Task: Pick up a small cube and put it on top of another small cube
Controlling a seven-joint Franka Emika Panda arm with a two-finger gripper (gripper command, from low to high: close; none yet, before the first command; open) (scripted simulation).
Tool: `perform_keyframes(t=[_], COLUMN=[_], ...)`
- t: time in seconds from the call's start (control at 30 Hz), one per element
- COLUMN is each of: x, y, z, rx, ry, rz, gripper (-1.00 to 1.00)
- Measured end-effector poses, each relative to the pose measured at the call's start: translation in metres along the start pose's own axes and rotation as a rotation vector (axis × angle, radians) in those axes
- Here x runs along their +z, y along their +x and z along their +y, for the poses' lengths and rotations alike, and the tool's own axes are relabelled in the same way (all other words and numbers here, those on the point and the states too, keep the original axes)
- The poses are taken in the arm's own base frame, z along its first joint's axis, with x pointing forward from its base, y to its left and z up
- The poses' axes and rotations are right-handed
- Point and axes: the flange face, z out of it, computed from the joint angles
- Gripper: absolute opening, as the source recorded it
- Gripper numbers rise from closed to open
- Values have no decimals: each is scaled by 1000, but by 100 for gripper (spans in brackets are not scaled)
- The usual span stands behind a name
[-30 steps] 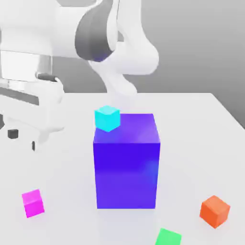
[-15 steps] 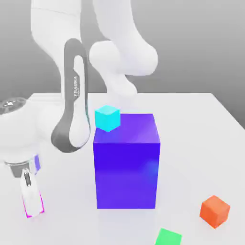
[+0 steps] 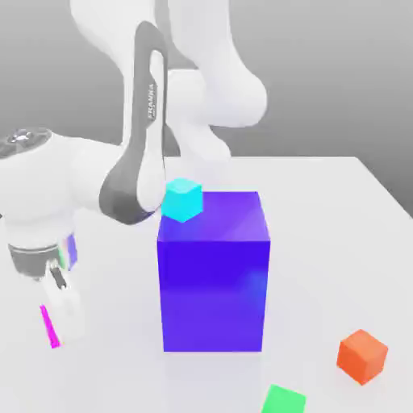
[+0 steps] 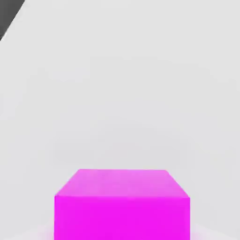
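Magenta cube (image 3: 50,327) mostly hidden behind the tool (image 3: 66,316)

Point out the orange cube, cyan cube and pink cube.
orange cube (image 3: 362,356): exterior view, middle
cyan cube (image 3: 183,202): exterior view, front faces
pink cube (image 4: 122,218): hand view, large side face

Exterior view: bright, high-key. Table (image 3: 314,266) near white, bleached, with only faint shading. Backdrop wall (image 3: 323,81) grey, darker toward the exterior view's right. White arm (image 3: 40,185) washed out, its edges melting into the pale ground. Blue block (image 3: 214,282): top face lighter than the front, soft paler patch on the front, weak bluish reflection below. Hand view: flat, even pale grey; magenta cube (image 4: 122,218) saturated, top face lighter, faint pink glow at its base. Light source: cannot tell.
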Motion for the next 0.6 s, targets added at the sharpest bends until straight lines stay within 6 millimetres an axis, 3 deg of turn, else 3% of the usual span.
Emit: perform_keyframes(t=[0.13,0.3,0.33,0.4,0.43,0.6], x=[-13,-29,-21,3,17,17], y=[-101,-226,-244,-257,-260,-260], z=[-35,-48,-48,-48,-48,-48], rx=[-216,-460,-493,-518,-523,-523], ry=[-3,3,5,6,6,6], rz=[0,5,7,8,8,8], gripper=[-100,-100,-100,-100,100,100])
